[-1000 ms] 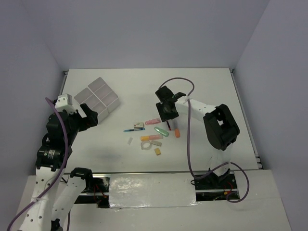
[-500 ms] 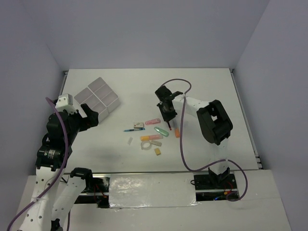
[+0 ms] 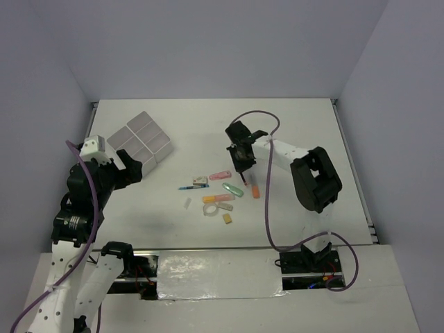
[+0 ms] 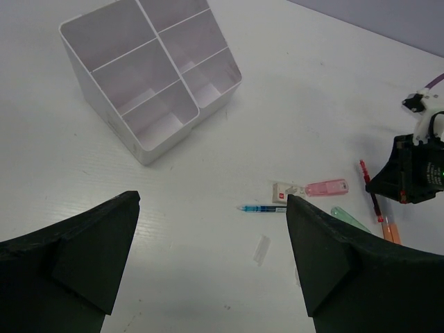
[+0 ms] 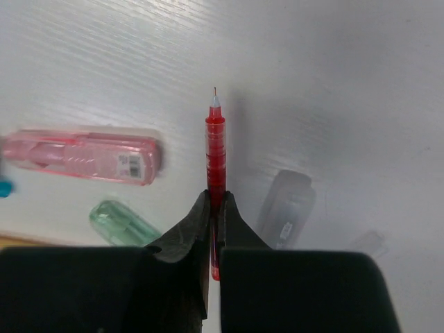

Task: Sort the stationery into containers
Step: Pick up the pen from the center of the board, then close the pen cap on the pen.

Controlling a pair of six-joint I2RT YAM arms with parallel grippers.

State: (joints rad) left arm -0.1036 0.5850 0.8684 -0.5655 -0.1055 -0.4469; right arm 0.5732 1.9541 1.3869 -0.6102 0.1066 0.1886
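My right gripper point(image 5: 216, 198) is shut on the thin red pen point(image 5: 216, 146), whose tip points away from the fingers over the table; from above, this gripper point(image 3: 243, 172) is at the right end of the stationery scatter. A pink marker point(image 5: 83, 156) and a green marker point(image 5: 125, 222) lie just left of the pen. My left gripper point(image 4: 212, 200) hangs open with nothing between its fingers, near the left edge of the table point(image 3: 132, 166). The white containers point(image 3: 142, 137) stand far left, with the trays that show holding nothing point(image 4: 149, 76).
A blue pen point(image 3: 189, 187), a white eraser point(image 3: 200, 180), an orange marker point(image 3: 255, 191), a yellow-orange marker point(image 3: 217, 198), a clear tape ring point(image 3: 211, 209), a tan eraser point(image 3: 227, 218) and a white bit point(image 3: 187, 203) lie mid-table. The right arm's purple cable point(image 3: 267, 201) loops nearby.
The right gripper's fingers have closed onto the red pen, and its wrist has shifted slightly. The left arm has not moved.
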